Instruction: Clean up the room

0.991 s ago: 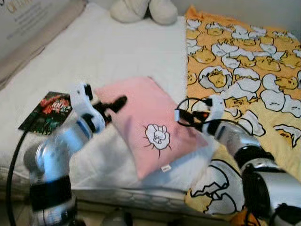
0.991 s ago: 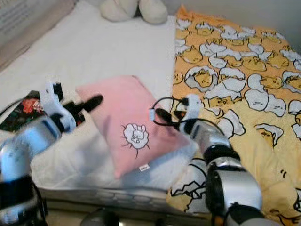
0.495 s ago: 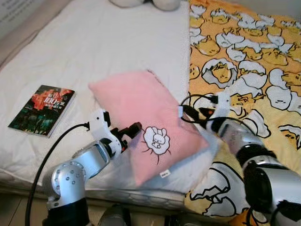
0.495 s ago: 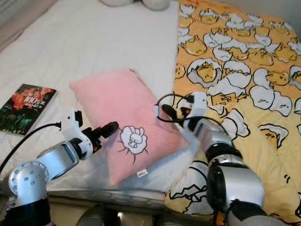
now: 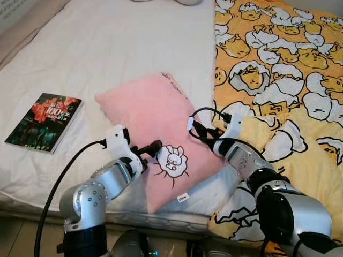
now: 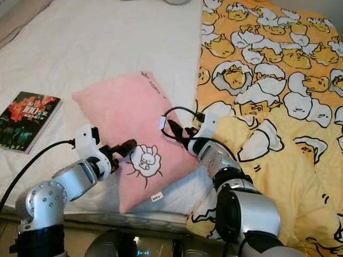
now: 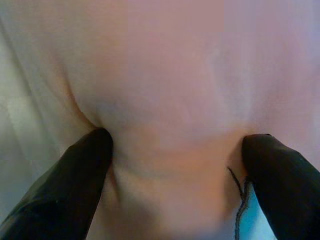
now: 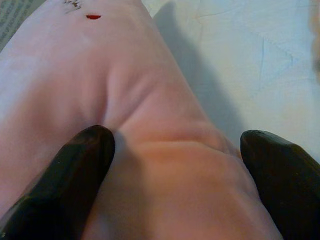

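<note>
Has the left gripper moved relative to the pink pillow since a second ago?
Yes. The left gripper has swung from the soft pink rectangular pillow's far left edge down to its near end, beside the printed bunny, fingers spread against the fabric.

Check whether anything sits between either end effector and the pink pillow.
Nothing visible does. The left end effector and right end effector are both open, with their fingers pressed into opposite sides of the pillow.
</note>
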Available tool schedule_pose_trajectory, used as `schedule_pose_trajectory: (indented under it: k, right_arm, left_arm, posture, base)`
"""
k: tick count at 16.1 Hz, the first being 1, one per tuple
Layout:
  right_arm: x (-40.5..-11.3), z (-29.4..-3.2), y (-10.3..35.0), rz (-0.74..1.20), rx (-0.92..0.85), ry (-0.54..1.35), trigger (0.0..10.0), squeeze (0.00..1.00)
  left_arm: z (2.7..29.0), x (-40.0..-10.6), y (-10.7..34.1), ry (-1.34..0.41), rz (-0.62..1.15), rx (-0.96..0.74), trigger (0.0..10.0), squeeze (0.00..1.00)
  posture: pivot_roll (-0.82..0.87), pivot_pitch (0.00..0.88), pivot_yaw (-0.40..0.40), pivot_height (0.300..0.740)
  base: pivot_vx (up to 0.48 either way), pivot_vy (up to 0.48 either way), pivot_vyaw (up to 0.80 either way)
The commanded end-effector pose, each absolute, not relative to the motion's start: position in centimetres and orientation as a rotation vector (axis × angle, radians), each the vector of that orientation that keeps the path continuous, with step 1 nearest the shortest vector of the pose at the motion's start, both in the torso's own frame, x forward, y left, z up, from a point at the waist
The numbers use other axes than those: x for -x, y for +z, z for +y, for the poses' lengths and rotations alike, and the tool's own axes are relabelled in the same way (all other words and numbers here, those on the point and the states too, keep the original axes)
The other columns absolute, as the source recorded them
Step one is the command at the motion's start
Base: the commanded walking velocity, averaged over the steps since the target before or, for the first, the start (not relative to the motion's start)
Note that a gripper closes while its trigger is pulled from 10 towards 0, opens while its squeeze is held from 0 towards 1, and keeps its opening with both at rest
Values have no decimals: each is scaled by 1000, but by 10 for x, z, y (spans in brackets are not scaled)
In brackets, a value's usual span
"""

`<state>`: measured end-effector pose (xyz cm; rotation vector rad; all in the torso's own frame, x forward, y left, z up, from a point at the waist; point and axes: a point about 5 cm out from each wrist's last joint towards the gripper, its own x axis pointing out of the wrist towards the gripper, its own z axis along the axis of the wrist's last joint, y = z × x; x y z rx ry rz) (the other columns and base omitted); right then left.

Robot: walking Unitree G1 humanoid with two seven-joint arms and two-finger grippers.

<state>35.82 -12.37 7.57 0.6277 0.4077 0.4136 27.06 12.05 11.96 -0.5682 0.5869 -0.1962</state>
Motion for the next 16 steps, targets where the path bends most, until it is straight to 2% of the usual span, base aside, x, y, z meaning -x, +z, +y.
schedule_pose_trajectory:
  k: [1,2,3,4,5,9,13,16]
  right_arm:
    - [-357,-117,75,421,-642,439,10000,0]
    - [-359,-122,77,408,-612,430,10000,0]
    - [-359,-127,77,399,-608,410,10000,0]
    - [-359,-128,76,397,-610,403,10000,0]
    - [-356,-129,72,407,-564,402,0,0]
    - [-349,-127,62,427,-570,408,0,0]
    - [-342,-121,52,438,-664,379,0,0]
    - [-336,-118,46,448,-635,396,0,0]
  left_arm:
    - [107,-265,115,-249,596,548,10000,0]
    - [103,-259,96,-226,608,540,2902,0]
    - [100,-258,84,-212,617,522,0,0]
    - [99,-258,80,-205,618,510,0,0]
    - [97,-259,69,-195,606,499,0,0]
    - [98,-265,60,-186,564,462,0,0]
    - [103,-273,59,-173,508,473,0,0]
    - [102,-276,52,-199,505,418,0,0]
  posture:
    - [131,181,-77,740]
    - [122,174,-82,740]
    - [111,169,-83,740]
    - [109,169,-83,740]
    - [97,165,-82,740]
    - [85,155,-73,740]
    - [79,143,-67,740]
    - [67,133,-61,740]
  base:
    - [0,0,0]
    - [0,0,0]
    - [0,0,0]
    - [0,0,0]
    - [0,0,0]
    - [0,0,0]
    - [0,0,0]
    - [0,0,0]
